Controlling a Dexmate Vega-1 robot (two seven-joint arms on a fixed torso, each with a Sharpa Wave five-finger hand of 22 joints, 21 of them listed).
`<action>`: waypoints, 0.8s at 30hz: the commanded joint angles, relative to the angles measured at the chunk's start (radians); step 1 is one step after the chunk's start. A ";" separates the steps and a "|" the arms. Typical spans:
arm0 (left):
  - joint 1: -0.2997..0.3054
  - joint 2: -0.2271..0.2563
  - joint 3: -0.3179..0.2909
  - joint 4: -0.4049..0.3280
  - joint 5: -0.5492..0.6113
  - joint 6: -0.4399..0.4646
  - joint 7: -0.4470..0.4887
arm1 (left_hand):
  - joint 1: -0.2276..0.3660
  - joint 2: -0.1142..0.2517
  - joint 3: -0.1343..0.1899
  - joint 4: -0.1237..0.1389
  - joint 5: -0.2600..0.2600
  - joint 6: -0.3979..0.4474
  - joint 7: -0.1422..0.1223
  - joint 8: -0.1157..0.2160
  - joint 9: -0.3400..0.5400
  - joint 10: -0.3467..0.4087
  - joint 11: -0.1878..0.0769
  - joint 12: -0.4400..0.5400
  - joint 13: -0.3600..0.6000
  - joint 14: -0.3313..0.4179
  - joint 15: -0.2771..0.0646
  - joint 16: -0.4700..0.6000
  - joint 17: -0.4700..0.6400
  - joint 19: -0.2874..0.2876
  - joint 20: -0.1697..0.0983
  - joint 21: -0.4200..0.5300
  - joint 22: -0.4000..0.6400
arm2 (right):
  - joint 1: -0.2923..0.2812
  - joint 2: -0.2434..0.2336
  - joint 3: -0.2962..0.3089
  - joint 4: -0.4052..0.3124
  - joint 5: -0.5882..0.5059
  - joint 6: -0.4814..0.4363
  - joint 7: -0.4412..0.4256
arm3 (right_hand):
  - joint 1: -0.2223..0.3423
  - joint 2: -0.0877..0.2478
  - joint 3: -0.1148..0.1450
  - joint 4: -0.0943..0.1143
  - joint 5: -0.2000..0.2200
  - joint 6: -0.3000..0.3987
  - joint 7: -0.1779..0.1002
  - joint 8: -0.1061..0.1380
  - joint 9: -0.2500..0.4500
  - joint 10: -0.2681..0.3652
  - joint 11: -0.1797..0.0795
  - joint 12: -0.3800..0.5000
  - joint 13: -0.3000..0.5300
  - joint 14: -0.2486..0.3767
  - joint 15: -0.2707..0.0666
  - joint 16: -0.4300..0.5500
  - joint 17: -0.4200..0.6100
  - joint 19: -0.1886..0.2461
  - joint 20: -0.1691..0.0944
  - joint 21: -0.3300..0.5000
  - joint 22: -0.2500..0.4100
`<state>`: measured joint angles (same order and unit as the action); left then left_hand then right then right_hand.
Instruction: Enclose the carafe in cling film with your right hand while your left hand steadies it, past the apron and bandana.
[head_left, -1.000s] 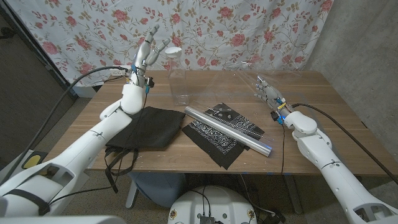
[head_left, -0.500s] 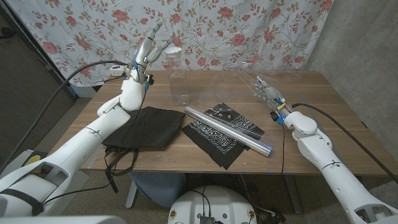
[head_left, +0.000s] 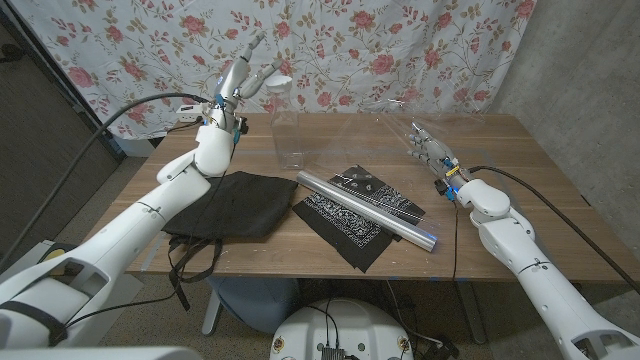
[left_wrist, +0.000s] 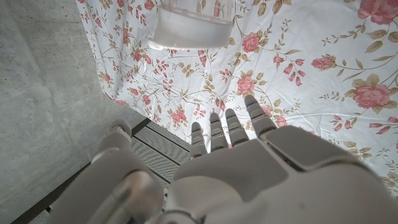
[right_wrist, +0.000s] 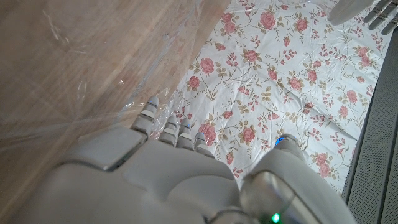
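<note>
Beyond black apron (head_left: 228, 205) and bandana (head_left: 355, 212): clear glass carafe (head_left: 285, 125) unwrapped; left hand (head_left: 240, 82) spread, empty; right hand (head_left: 432, 147) open, touching transparent cling film (head_left: 380, 125).

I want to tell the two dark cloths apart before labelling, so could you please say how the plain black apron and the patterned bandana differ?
The plain black apron is unpatterned, while the black bandana carries a white paisley print. The apron lies on the robot's left with straps hanging over the table edge; the bandana lies mid-table under the silver cling film roll. Both are dark cloths lying flat on the wood.
</note>
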<state>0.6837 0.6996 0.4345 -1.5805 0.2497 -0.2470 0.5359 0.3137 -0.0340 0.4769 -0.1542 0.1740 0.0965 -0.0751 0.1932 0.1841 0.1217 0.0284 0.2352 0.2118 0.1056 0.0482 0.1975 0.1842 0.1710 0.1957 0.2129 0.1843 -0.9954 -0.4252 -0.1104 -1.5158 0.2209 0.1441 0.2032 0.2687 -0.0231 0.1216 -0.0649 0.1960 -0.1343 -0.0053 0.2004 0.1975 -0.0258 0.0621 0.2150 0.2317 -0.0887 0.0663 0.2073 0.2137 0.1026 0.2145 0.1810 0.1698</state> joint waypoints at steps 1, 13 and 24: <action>-0.019 0.025 0.013 -0.041 0.020 0.060 -0.030 | 0.013 0.000 0.000 -0.001 0.006 0.009 -0.008 0.004 0.003 0.001 -0.015 0.005 0.004 0.017 0.006 0.009 0.002 0.010 0.017 0.009 0.003 | -0.010 -0.003 0.000 -0.015 0.004 -0.004 -0.001 | 0.005 0.008 -0.001 -0.005 -0.002 -0.001 -0.002 0.006 0.003 0.000 -0.002 0.000 0.003 -0.009 0.002 0.004 0.003 -0.009 -0.001 0.004 0.002; -0.033 0.037 0.026 -0.054 0.054 0.088 -0.015 | 0.018 -0.005 -0.004 0.000 0.006 0.038 -0.012 0.011 0.005 0.014 -0.023 0.010 0.007 0.054 0.068 0.015 0.003 0.047 0.022 0.019 0.009 | -0.015 0.004 -0.003 -0.013 0.007 0.000 -0.006 | 0.007 0.010 0.000 -0.006 -0.003 -0.001 -0.003 0.005 0.003 0.001 -0.001 0.000 0.003 -0.010 0.003 0.004 0.002 -0.009 -0.001 0.005 0.002; -0.043 0.064 0.032 -0.095 0.059 0.153 -0.061 | 0.023 -0.012 -0.006 -0.002 0.004 0.040 -0.029 0.008 0.005 0.028 -0.058 0.014 0.008 0.080 0.094 0.017 0.002 0.077 0.024 0.029 0.014 | -0.019 0.006 -0.002 -0.016 0.006 0.008 -0.011 | 0.008 0.012 0.001 -0.008 -0.003 -0.001 -0.003 0.005 0.003 0.000 -0.004 0.000 0.002 -0.010 0.003 0.005 0.002 -0.010 -0.001 0.005 0.002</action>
<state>0.6514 0.7410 0.4595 -1.6426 0.3016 -0.1492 0.5131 0.3305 -0.0436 0.4741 -0.1571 0.1740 0.1392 -0.0967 0.2012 0.1839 0.1498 -0.0255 0.2496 0.2165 0.1772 0.1411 0.2109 0.1840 0.2349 0.2197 0.2366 0.1935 -1.0093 -0.4227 -0.1116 -1.5291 0.2265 0.1429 0.1969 0.2726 -0.0191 0.1187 -0.0676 0.1961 -0.1343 -0.0053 0.2004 0.1975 -0.0258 0.0621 0.2150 0.2317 -0.0887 0.0663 0.2073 0.2139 0.0972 0.2090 0.1810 0.1697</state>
